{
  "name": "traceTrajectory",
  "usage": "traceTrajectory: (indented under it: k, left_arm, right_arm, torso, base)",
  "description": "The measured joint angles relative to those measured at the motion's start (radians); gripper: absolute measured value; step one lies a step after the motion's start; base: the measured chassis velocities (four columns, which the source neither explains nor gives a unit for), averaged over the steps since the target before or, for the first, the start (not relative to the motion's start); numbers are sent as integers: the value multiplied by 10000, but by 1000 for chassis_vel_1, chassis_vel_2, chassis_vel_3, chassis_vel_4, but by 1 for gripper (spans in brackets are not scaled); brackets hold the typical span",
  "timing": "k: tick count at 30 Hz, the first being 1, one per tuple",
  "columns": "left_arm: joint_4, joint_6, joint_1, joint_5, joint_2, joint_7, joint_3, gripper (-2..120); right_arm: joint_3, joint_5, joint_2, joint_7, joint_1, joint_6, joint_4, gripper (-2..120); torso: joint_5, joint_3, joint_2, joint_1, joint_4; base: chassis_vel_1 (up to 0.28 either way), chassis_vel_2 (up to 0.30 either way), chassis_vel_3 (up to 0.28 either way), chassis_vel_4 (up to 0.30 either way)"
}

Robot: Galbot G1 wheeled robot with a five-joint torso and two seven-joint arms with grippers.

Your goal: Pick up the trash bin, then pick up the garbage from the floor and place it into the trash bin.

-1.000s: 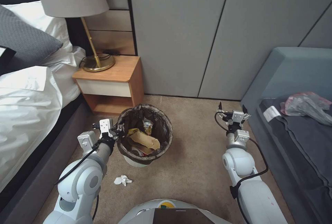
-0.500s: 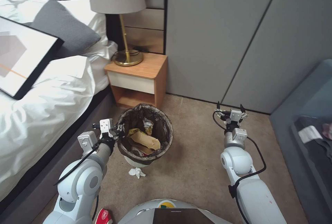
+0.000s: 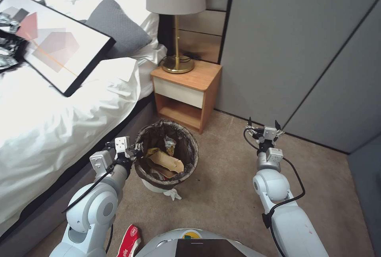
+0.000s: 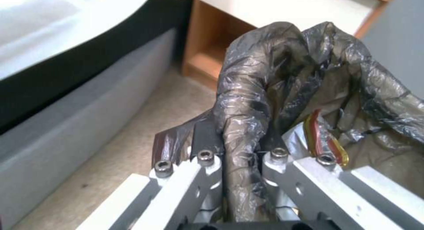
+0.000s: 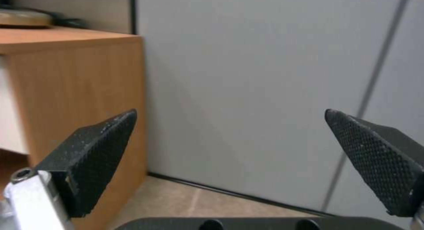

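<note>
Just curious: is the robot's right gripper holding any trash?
No, the right gripper hangs over bare carpet with its fingers spread apart and nothing between them.

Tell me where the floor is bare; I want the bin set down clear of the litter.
Bare carpet lies between the trash bin, held at its rim by the left gripper, and the open right gripper. It is crowded under the bin, by the tissue wad and red wrapper, and toward the nightstand.

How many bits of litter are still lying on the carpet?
2. A white tissue wad lies just beside the trash bin's base, and a red-and-white wrapper lies nearer the robot's base. More may be hidden under the bin or arms.
</note>
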Motion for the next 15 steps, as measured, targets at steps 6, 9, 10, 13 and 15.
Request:
traceTrajectory:
  k: [6,9,10,13,15]
  left_arm:
    - [21,0,9,25,-3,0,-1,5]
    - [22,0,6,8,-13,-5,-17,5]
    - [22,0,9,3,-19,-7,-19,5]
    - [21,0,17,1,-36,-14,-21,5]
    - [21,0,17,-3,-53,-27,-22,5]
  right_arm:
    - [20,-8,18,156,-32,-5,-6,100]
    - [67,-61,16,205,-2,-6,-6,100]
    - [73,-76,19,240,1,-1,-6,100]
    - [74,-96,35,269,-23,19,-7,100]
    - [68,-142,79,276,-69,35,-16,100]
  torso:
    - [0,0,0,0,1]
    - [-1,0,0,0,1]
    - [-1,0,0,0,1]
    - [-1,0,0,0,1]
    - [0,0,0,0,0]
  base:
    - [107,113,96,99]
    - [98,118,103,107]
    - [98,114,103,124]
    - [95,85,101,118]
    - [81,90,100,110]
